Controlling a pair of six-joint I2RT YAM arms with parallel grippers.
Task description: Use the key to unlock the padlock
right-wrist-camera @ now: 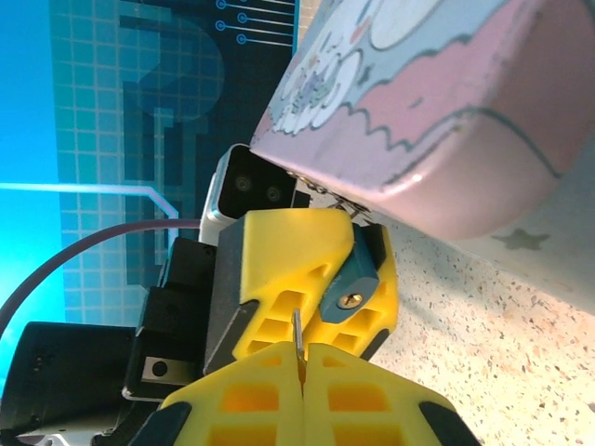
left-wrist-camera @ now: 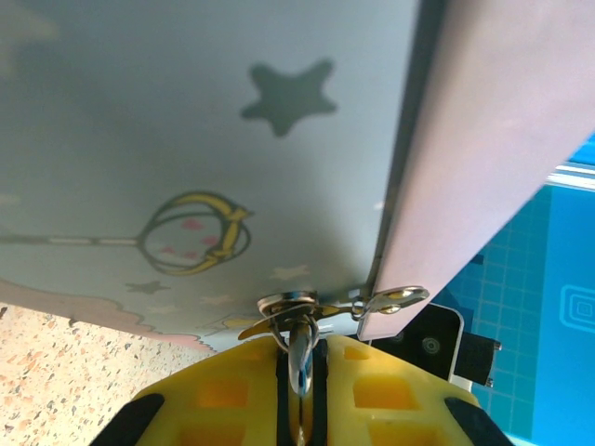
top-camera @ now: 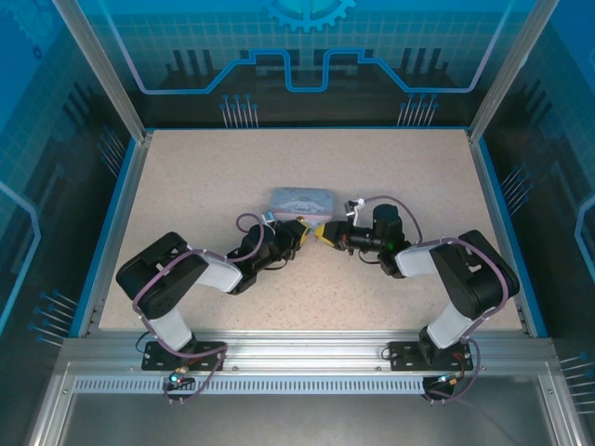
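The left pincer (left-wrist-camera: 298,373) is pressed together on the padlock (right-wrist-camera: 346,279), holding it at the clasp of the tin (top-camera: 302,199) on the tabletop (top-camera: 204,177). The right pincer (right-wrist-camera: 302,364) pinches the key (right-wrist-camera: 297,333), whose tip is just beside the padlock but not in the keyhole. In my judgement, insertion and turning are outstanding. The tin's lid is down, so its contents cannot be told.

Speckled beige tabletop (top-camera: 186,177), blue circuit-print walls (top-camera: 307,56), silver aluminium frame (top-camera: 307,348)
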